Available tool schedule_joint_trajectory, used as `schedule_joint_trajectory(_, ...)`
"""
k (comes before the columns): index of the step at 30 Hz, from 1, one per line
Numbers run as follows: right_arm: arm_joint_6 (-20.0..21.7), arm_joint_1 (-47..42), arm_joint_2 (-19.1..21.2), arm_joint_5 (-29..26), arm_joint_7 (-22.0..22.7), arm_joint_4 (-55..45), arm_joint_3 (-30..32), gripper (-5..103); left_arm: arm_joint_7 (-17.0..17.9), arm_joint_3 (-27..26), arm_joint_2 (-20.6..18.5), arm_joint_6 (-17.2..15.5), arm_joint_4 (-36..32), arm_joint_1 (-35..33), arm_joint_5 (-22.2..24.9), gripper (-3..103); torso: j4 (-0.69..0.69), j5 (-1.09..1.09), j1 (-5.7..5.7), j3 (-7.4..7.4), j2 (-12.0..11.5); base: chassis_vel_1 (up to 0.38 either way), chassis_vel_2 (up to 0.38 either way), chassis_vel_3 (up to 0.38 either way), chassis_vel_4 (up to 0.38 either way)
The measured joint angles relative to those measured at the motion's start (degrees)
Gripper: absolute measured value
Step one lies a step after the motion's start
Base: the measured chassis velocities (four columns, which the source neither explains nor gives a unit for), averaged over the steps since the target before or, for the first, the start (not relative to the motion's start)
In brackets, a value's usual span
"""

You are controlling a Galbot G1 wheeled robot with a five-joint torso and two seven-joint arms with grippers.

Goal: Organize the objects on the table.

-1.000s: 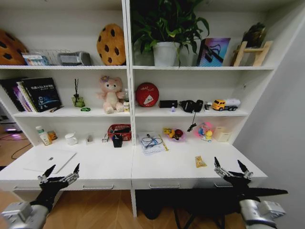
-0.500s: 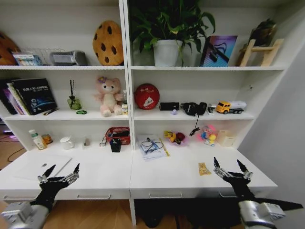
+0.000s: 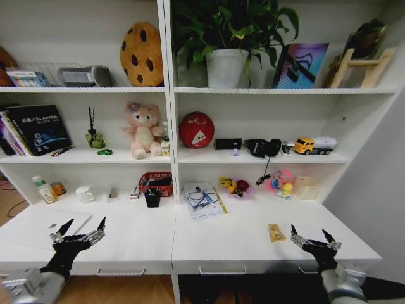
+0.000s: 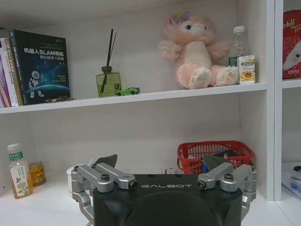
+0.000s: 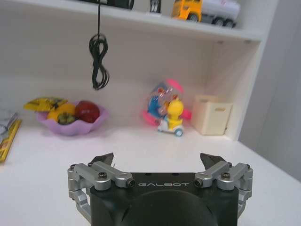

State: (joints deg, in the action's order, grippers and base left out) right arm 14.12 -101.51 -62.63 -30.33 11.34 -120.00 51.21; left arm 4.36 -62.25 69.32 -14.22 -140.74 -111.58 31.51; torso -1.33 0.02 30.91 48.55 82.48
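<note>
Head view: over the long white bench [image 3: 240, 237], the left hand [image 3: 78, 232] hovers spread apart just beside the thin silver laptop [image 3: 63, 223]; the right hand [image 3: 314, 239] is likewise apart.

Left wrist view: the tiny green toy car [image 4: 128, 91] sits on the shelf above, the small green-labelled clear bottle [image 4: 19, 171] stands on the bench.

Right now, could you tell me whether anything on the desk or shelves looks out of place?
A black cord dangles off the middle shelf over the desk, and a small yellow packet lies loose near the right gripper.
</note>
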Motion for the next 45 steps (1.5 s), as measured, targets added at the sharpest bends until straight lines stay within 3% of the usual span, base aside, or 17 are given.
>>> schedule_joint_trajectory(2, 1.3, 3.7, 3.3, -1.1, -1.2, 4.3, -2.1, 100, 0.0, 0.0, 0.0, 0.0, 0.0, 0.0, 0.0, 100, 0.01, 0.0, 0.03, 0.01, 0.0, 0.0, 0.0, 0.0, 0.0)
schedule_joint_trajectory(6, 2.3, 7.6, 5.8, -2.1, -1.8, 8.0, -4.6, 102, 0.0, 0.0, 0.0, 0.0, 0.0, 0.0, 0.0, 100, 0.01, -0.02, 0.06, 0.02, 0.0, 0.0, 0.0, 0.0, 0.0)
schedule_joint_trajectory(13, 1.8, 11.1, 7.0, -0.3, -4.0, 11.2, -10.4, 95, 0.0, 0.0, 0.0, 0.0, 0.0, 0.0, 0.0, 100, 0.0, -0.02, 0.06, 0.02, 0.0, 0.0, 0.0, 0.0, 0.0)
schedule_joint_trajectory(21, 1.4, 12.4, 6.5, 0.4, -3.4, 12.3, -12.6, 70, 0.0, 0.0, 0.0, 0.0, 0.0, 0.0, 0.0, 100, 0.0, -0.03, 0.05, 0.02, 0.0, 0.0, 0.0, 0.0, 0.0)
schedule_joint_trajectory(24, 0.8, 12.5, 6.7, 0.4, -3.3, 13.2, -11.9, 53, 0.0, 0.0, 0.0, 0.0, 0.0, 0.0, 0.0, 100, 0.0, -0.03, 0.05, 0.01, 0.0, 0.0, 0.0, 0.0, 0.0)
schedule_joint_trajectory(25, 0.8, 12.5, 6.7, 0.4, -3.3, 13.2, -11.9, 53, 0.0, 0.0, 0.0, 0.0, 0.0, 0.0, 0.0, 100, 0.0, -0.03, 0.05, 0.01, 0.0, 0.0, 0.0, 0.0, 0.0)
schedule_joint_trajectory(28, 0.5, 12.5, 6.7, 0.3, -3.2, 13.4, -12.0, 36, 0.0, 0.0, 0.0, 0.0, 0.0, 0.0, 0.0, 100, 0.0, -0.03, 0.04, 0.01, 0.0, 0.0, 0.0, 0.0, 0.0)
schedule_joint_trajectory(29, 0.5, 12.5, 6.7, 0.3, -3.2, 13.4, -12.0, 36, 0.0, 0.0, 0.0, 0.0, 0.0, 0.0, 0.0, 100, 0.0, -0.03, 0.04, 0.01, 0.0, 0.0, 0.0, 0.0, 0.0)
schedule_joint_trajectory(31, 0.5, 12.7, 6.6, 0.3, -3.1, 13.5, -12.3, 25, 0.0, 0.0, 0.0, 0.0, 0.0, 0.0, 0.0, 100, 0.0, -0.03, 0.04, 0.01, 0.0, 0.0, 0.0, 0.0, 0.0)
schedule_joint_trajectory(33, 0.4, 12.7, 6.5, 0.3, -3.1, 13.5, -12.3, 25, 0.0, 0.0, 0.0, 0.0, 0.0, 0.0, 0.0, 100, 0.0, -0.02, 0.04, 0.01, 0.0, 0.0, 0.0, 0.0, 0.0)
schedule_joint_trajectory(34, 0.4, 12.8, 6.4, 0.4, -3.0, 13.5, -12.4, 15, 0.0, 0.0, 0.0, 0.0, 0.0, 0.0, 0.0, 100, 0.0, -0.03, 0.04, 0.01, 0.0, 0.0, 0.0, 0.0, 0.0)
schedule_joint_trajectory(36, 0.3, 12.8, 6.4, 0.5, -3.0, 13.5, -12.4, 15, 0.0, 0.0, 0.0, 0.0, 0.0, 0.0, 0.0, 100, 0.01, -0.02, 0.04, 0.01, 0.0, 0.0, 0.0, 0.0, 0.0)
schedule_joint_trajectory(38, 0.1, 12.8, 6.5, 0.5, -3.0, 13.6, -12.3, 4, 0.0, 0.0, 0.0, 0.0, 0.0, 0.0, 0.0, 100, 0.0, -0.02, 0.04, 0.01, 0.0, 0.0, 0.0, 0.0, 0.0)
schedule_joint_trajectory(45, -0.7, 12.7, 7.3, 0.3, -3.6, 12.6, -11.9, 0, 0.0, 0.0, 0.0, 0.0, 0.0, 0.0, 0.0, 100, 0.0, -0.02, 0.04, 0.01, 0.0, 0.0, 0.0, 0.0, 0.0)
